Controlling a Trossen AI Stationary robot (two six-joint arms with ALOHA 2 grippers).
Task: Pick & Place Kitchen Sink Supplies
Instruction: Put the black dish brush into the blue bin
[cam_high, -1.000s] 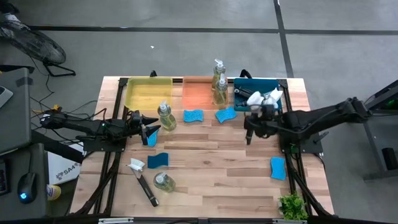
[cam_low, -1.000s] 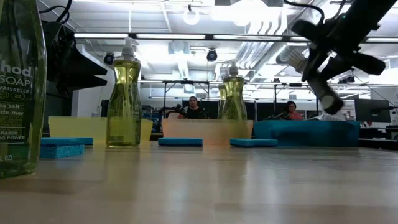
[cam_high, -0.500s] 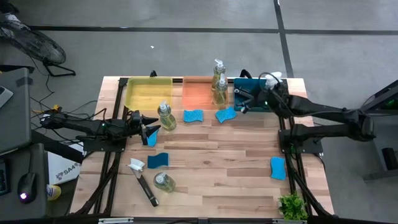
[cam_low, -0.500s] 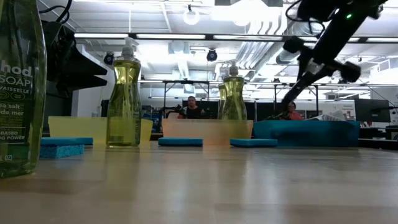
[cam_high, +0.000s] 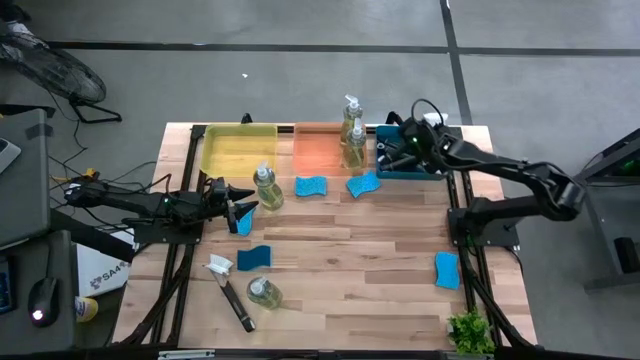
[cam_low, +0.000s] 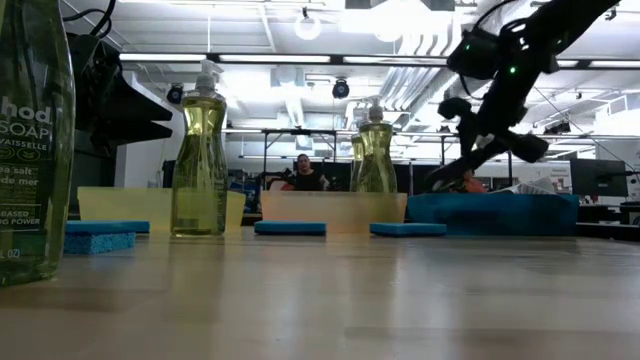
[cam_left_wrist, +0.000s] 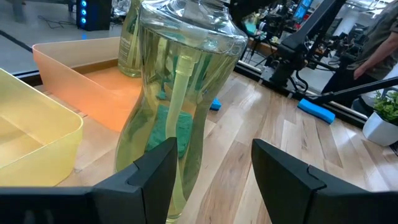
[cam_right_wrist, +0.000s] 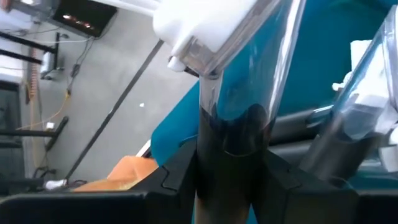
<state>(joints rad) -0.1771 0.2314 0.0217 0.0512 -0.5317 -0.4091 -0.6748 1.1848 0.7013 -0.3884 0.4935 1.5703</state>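
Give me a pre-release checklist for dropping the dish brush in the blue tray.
1. Right gripper clamped on the dark-handled, white-headed dish brush: ok.
2. Brush above the blue plastic tray: ok.
3. Brush head clear of the tray floor: cannot tell.
4. Room beside the second brush in the tray: cannot tell.
5. Left gripper open beside the clear pump bottle of yellowish soap, away from the tray: ok.

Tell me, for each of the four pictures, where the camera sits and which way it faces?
High view: above the table, facing down at a slant; both arms show.
Low view: at table height, facing level across to the room; the right arm comes from above.
Left wrist view: on the left arm, facing a soap bottle just beyond the left gripper fingers.
Right wrist view: on the right arm, facing the blue tray; the right gripper holds a dish brush.
Shared: high and low views both show the blue tray.
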